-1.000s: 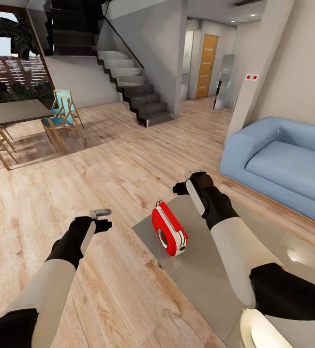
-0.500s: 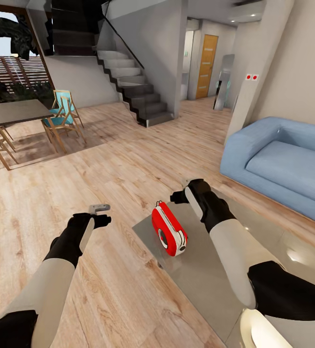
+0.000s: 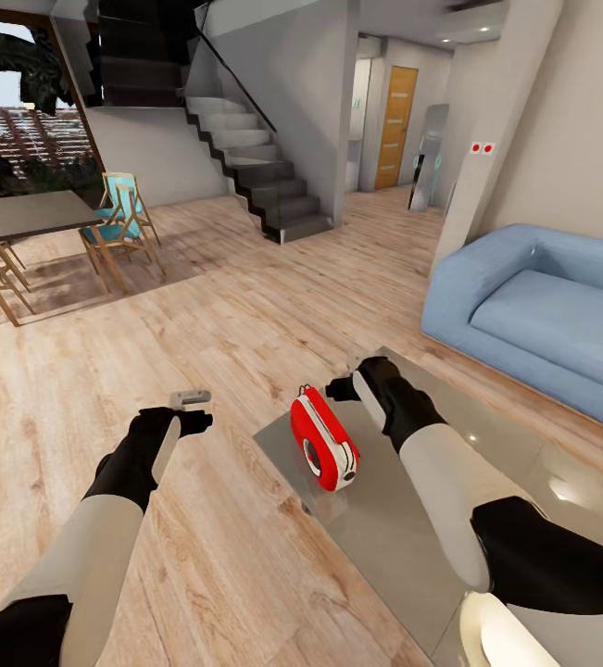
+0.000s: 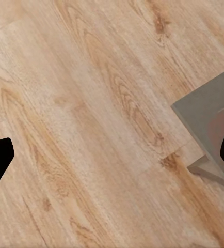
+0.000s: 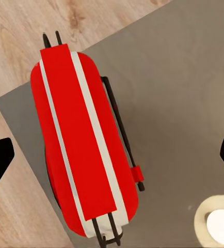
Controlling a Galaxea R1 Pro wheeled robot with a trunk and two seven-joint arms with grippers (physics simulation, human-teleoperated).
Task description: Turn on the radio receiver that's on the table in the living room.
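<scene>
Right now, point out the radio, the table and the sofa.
radio receiver (image 3: 322,443), head view, red top face.
table (image 3: 403,533), head view, bare glossy top near the radio.
sofa (image 3: 542,315), head view, seat cushion.

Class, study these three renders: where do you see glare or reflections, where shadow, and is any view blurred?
Head view: the glossy grey-beige coffee table mirrors bright patches at its near right end, and the small bright red radio receiver looks sharp. Right wrist view: the radio is crisp, throwing a soft shadow on the tabletop. Left wrist view: the light wood plank floor looks slightly soft, without glare.
</scene>
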